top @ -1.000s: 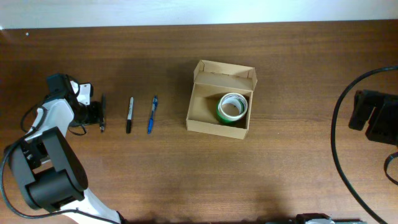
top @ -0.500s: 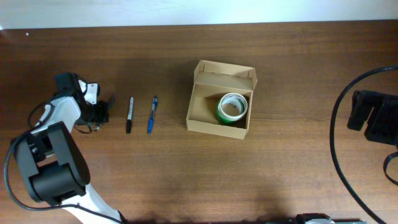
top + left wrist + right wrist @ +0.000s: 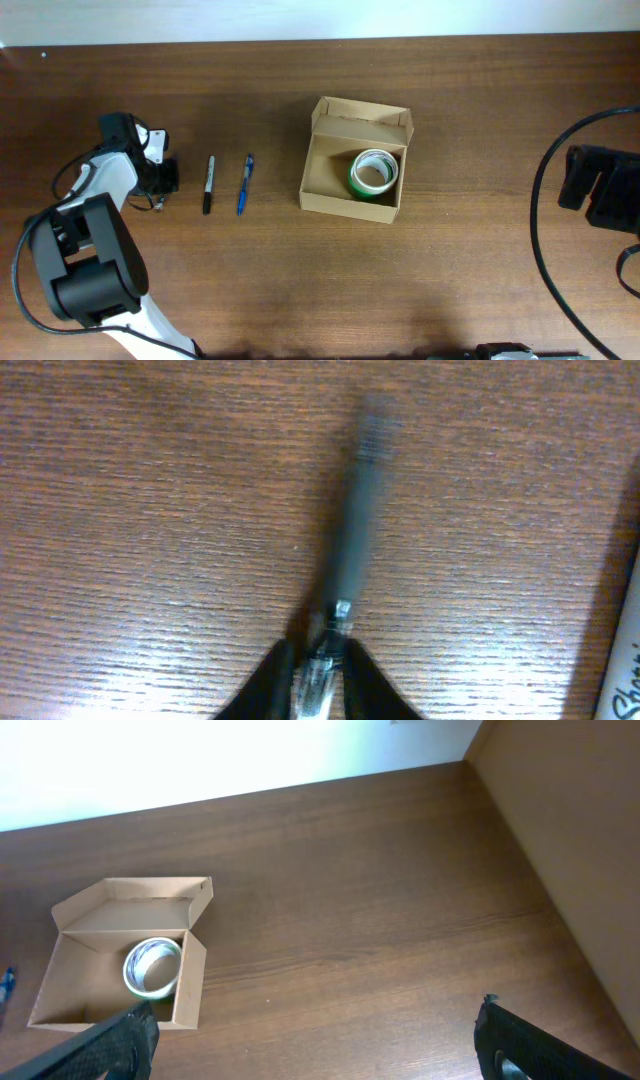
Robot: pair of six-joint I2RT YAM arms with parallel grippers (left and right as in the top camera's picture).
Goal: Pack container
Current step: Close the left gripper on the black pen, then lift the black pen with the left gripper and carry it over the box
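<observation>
The container (image 3: 325, 178) is an open tan cardboard box at the table's middle, its flap standing at the far side. A green tape roll (image 3: 374, 172) lies inside it. My left gripper (image 3: 164, 178) is at the far left, shut on a dark pen (image 3: 350, 530) that points away from the jaws just over the wood. The gripper (image 3: 318, 672) pinches the pen's clear end. My right gripper (image 3: 598, 190) is open and empty at the far right. In its wrist view the gripper (image 3: 315, 1042) looks across at the container (image 3: 85, 982) and the roll (image 3: 152, 967).
A black marker (image 3: 209, 183) and a blue pen (image 3: 244, 183) lie side by side between my left gripper and the box. The marker's edge shows at the right of the left wrist view (image 3: 625, 660). A black cable (image 3: 545, 230) loops at the right.
My left arm has shifted a little to the right and turned at the wrist, and the gripper now covers the dark pen. The right arm, the box and the other pens have not moved.
</observation>
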